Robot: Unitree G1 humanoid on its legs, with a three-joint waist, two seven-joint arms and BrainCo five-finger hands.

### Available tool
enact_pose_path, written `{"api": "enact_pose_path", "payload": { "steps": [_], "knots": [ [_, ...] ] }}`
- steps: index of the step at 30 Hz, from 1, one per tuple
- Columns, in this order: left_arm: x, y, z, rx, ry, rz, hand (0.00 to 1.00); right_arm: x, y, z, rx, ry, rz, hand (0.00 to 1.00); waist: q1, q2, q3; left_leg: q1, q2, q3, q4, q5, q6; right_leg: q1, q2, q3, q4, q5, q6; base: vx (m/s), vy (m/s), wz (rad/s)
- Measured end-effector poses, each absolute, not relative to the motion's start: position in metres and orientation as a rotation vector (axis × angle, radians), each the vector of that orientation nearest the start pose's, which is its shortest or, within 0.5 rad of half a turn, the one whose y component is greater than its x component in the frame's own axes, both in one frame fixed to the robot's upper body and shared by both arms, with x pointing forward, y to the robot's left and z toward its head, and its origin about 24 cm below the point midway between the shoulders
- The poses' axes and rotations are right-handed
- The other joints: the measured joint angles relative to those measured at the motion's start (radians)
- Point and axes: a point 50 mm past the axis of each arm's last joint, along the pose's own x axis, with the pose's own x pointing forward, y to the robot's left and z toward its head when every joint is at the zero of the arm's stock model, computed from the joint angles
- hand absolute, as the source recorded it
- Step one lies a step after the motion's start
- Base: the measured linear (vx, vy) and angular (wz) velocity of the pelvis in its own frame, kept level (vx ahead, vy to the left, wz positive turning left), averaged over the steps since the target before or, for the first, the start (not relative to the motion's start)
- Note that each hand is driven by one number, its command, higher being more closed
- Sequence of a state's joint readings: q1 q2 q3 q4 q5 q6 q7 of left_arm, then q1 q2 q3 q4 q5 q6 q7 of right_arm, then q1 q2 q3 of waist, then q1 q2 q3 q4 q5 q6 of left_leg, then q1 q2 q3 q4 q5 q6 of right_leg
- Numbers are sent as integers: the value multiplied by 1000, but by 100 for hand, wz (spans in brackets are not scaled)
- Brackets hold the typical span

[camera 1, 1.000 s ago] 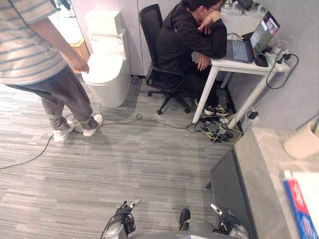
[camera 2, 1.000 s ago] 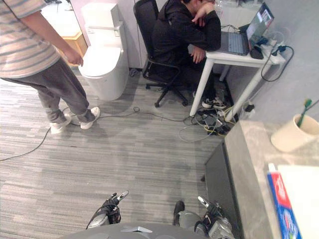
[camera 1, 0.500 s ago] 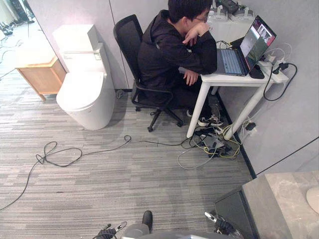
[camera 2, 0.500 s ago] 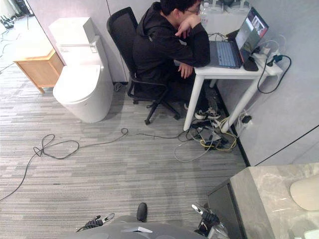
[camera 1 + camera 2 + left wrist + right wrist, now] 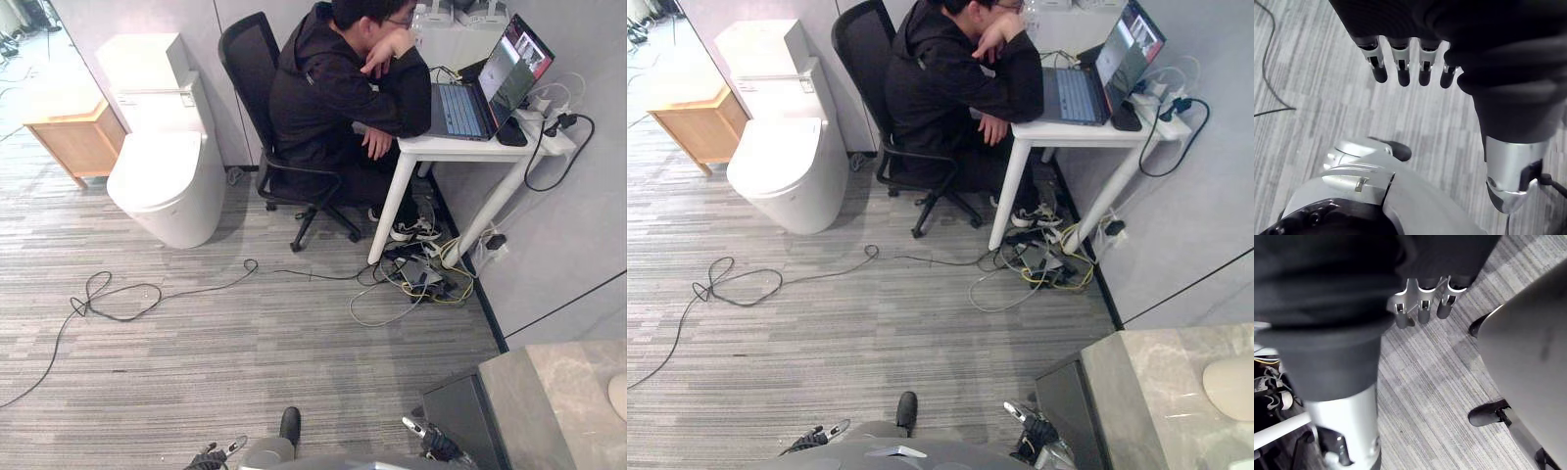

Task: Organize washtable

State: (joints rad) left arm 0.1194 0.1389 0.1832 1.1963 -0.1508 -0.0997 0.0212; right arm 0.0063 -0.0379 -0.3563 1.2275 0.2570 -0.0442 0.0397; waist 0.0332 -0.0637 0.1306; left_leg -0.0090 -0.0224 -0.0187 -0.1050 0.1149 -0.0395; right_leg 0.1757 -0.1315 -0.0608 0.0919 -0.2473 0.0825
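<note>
a grey striped floor (image 5: 245, 343) runs across the room. at the lower right corner stands the washtable (image 5: 1156, 392), with a pale marbled top and a dark side panel that faces the floor. a pale rounded thing (image 5: 1229, 385) lies on the top at the far right edge, too cut off to name.

a white toilet (image 5: 162, 166) stands against the far wall with its lid down. just beside it, further left, is a low wooden cabinet (image 5: 73, 137). a person (image 5: 333, 98) in a dark hooded top sits in a black office chair (image 5: 245, 59) and leans on a white desk (image 5: 490, 144), where an open laptop (image 5: 490, 83) stands. a tangle of cables (image 5: 421, 279) lies on the floor under the desk. a loose black cable (image 5: 118, 294) loops across the floor in front of the toilet.

the right hand (image 5: 1422, 303) hangs low over the floor with its fingers straight and nothing in them. in the head views it sits at the bottom edge, just beside the washtable's dark side panel and below the level of the top, not touching it. the left hand (image 5: 1400, 54) also hangs with its fingers straight and empty over the floor, at the bottom edge further left and well apart from the washtable.
</note>
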Motion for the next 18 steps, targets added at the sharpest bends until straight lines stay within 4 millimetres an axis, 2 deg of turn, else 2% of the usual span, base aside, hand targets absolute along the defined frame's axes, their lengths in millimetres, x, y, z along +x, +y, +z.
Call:
{"api": "enact_pose_path", "payload": {
  "steps": [3,6,8,9,10,11,12,13,14,16,18],
  "knots": [
    [49,228,-168,-87,1190,391,0,88,-195,-169,428,1104,-472,0,0,-2,-6,2,-10,34,1,-12,7,-11,-17,28,-5,5,6,103,5,-34],
    [51,227,-168,-56,1196,354,0,106,-196,-164,486,1031,-499,0,0,4,-9,-22,-1,135,11,-41,17,-89,-24,133,5,27,31,103,57,-110],
    [54,224,-168,-16,1201,304,0,119,-193,-160,535,976,-512,0,-4,20,-8,-34,31,237,12,-48,22,-178,0,226,49,82,42,85,78,-136],
    [55,224,-168,-3,1200,291,0,120,-192,-160,542,972,-512,0,-9,25,-5,-32,40,259,13,-48,23,-198,8,235,63,99,43,82,98,-126],
    [61,226,-166,14,1184,282,0,122,-192,-159,559,959,-518,0,-24,35,4,-26,62,300,24,-57,36,-224,23,205,73,145,45,49,117,-115],
    [67,225,-166,11,1173,278,0,126,-193,-158,551,937,-512,0,-26,44,9,-22,81,346,49,-68,50,-233,22,109,76,185,37,27,107,-115],
    [68,223,-166,5,1170,275,0,126,-193,-157,544,933,-509,0,-26,49,12,-17,90,373,58,-72,54,-240,18,41,82,193,19,-10,84,-122],
    [72,223,-165,-1,1149,279,0,128,-192,-157,531,929,-498,0,-25,50,15,1,95,425,71,-85,63,-248,-3,-123,114,182,-7,-36,46,-119],
    [76,223,-164,-10,1132,283,0,128,-191,-157,511,936,-477,0,-24,52,16,28,94,466,75,-106,55,-246,-25,-256,146,158,-35,-43,41,-116],
    [79,222,-163,-14,1117,284,0,130,-190,-156,491,939,-453,0,-22,51,16,51,95,512,89,-134,35,-237,-35,-342,139,138,-48,-87,-9,-91],
    [84,221,-162,-20,1106,285,0,130,-192,-156,465,943,-438,0,-25,60,14,54,103,535,99,-143,17,-215,-8,-326,55,144,-37,-136,-58,-61]
  ]
}}
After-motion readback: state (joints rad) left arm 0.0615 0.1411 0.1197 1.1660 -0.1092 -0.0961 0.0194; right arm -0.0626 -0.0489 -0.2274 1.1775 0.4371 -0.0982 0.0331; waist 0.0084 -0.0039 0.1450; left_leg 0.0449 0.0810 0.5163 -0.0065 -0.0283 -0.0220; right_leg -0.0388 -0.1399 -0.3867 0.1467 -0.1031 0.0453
